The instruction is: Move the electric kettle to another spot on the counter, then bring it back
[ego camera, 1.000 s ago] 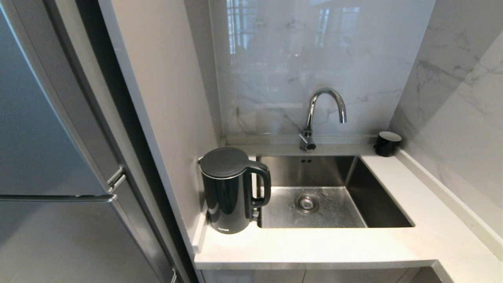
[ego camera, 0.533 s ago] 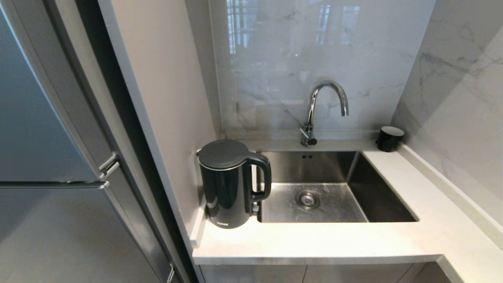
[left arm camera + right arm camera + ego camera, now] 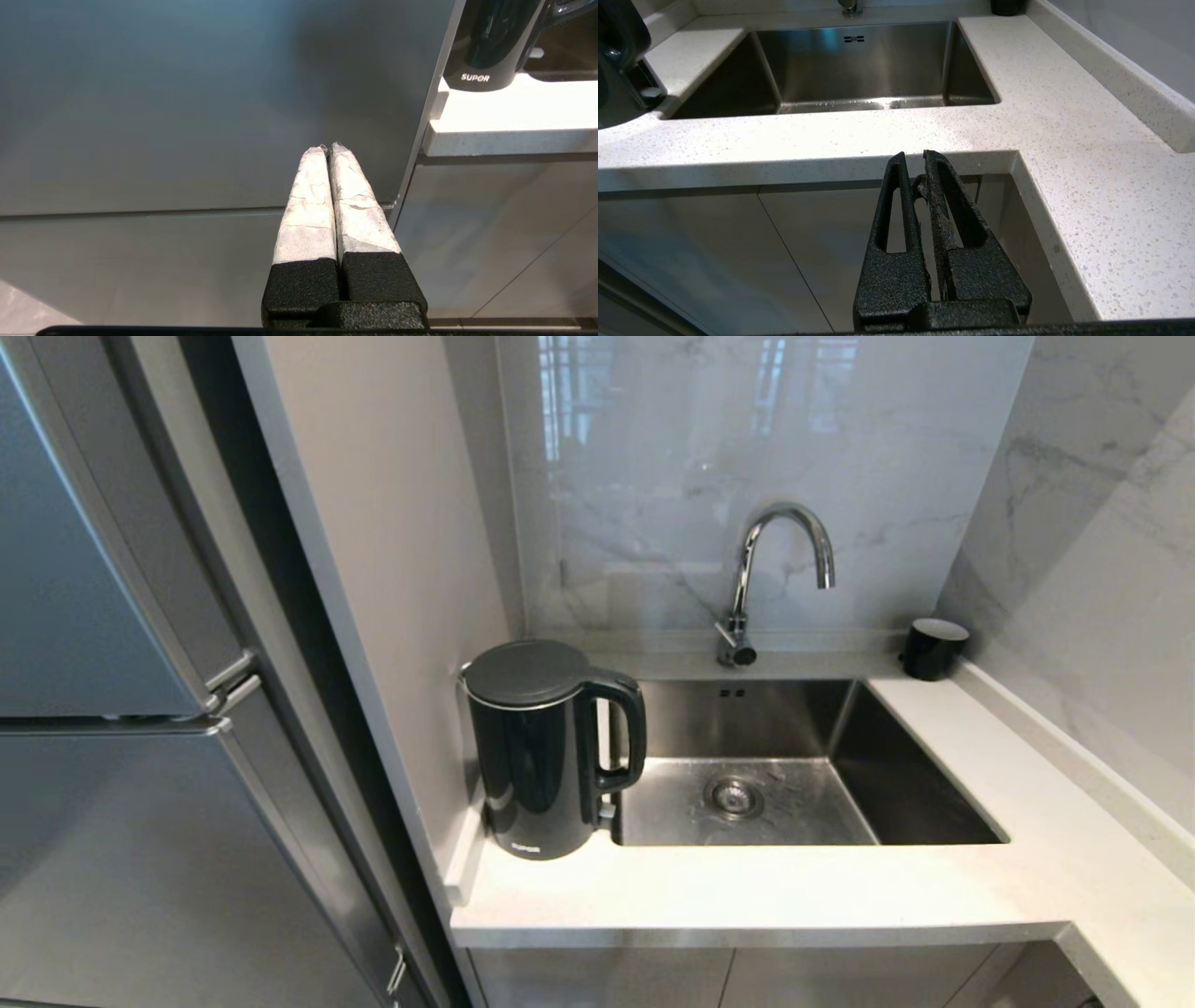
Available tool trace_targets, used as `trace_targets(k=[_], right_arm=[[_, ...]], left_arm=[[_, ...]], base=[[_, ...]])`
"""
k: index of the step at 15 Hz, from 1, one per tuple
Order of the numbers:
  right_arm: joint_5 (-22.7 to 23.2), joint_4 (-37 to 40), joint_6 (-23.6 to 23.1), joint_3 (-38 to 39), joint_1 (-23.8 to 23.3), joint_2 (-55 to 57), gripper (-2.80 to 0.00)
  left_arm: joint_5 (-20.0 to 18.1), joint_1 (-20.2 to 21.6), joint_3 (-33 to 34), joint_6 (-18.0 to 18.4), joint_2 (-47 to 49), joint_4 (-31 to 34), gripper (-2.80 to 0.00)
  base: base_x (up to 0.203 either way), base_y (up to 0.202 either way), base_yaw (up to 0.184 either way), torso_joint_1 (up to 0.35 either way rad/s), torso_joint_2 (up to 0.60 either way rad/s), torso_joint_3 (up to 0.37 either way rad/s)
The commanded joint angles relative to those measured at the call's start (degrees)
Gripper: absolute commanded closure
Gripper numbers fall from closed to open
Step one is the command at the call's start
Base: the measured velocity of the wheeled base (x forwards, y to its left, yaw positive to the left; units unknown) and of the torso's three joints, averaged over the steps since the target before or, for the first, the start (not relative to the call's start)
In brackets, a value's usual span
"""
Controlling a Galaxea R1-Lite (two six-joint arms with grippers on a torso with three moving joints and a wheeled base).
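1. The electric kettle (image 3: pixel 546 751) is standing upright on the counter (image 3: pixel 747 891), tucked into the corner just left of the sink (image 3: pixel 934 793), with its handle hanging over the sink side and its lid down
2. You can read the white SUPOR lettering near the base, and it sits right beside the grey wall panel on the far side from the sink
3. Left gripper (image 3: pixel 331 148) is clenched with nothing in it, white-wrapped fingers pressed together, hanging low in front of the grey fridge door (image 3: pixel 187 116), below counter level and well away from the sink
4. Right gripper (image 3: pixel 915 161) is also pinched closed and empty, sitting just under the counter's front edge, in front of the sink and the pale cabinet doors (image 3: pixel 738 252)
5. Behind the sink there's a chrome tap (image 3: pixel 775 569), and a small black cup (image 3: pixel 934 648) sits at the sink's back right corner against the marble wall
6. Neither gripper is touching the kettle
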Motion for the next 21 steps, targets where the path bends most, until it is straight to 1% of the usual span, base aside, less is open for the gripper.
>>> trace_targets(k=[1,8,15,21], right_arm=[[0.01,0.01,0.0,0.0,0.0,-0.01,0.0],[0.01,0.01,0.0,0.0,0.0,-0.01,0.0],[0.01,0.01,0.0,0.0,0.0,-0.01,0.0],[0.01,0.01,0.0,0.0,0.0,-0.01,0.0]], left_arm=[[0.0,0.0,-0.01,0.04,-0.01,0.02,0.0],[0.0,0.0,-0.01,-0.04,0.05,0.02,0.0],[0.0,0.0,-0.01,-0.04,0.07,0.02,0.0],[0.0,0.0,-0.01,-0.04,0.07,0.02,0.0]], base=[[0.0,0.0,0.0,-0.13,0.34,0.21],[0.0,0.0,0.0,-0.138,0.39,0.245],[0.0,0.0,0.0,-0.163,0.53,0.364],[0.0,0.0,0.0,-0.107,0.49,0.383]])
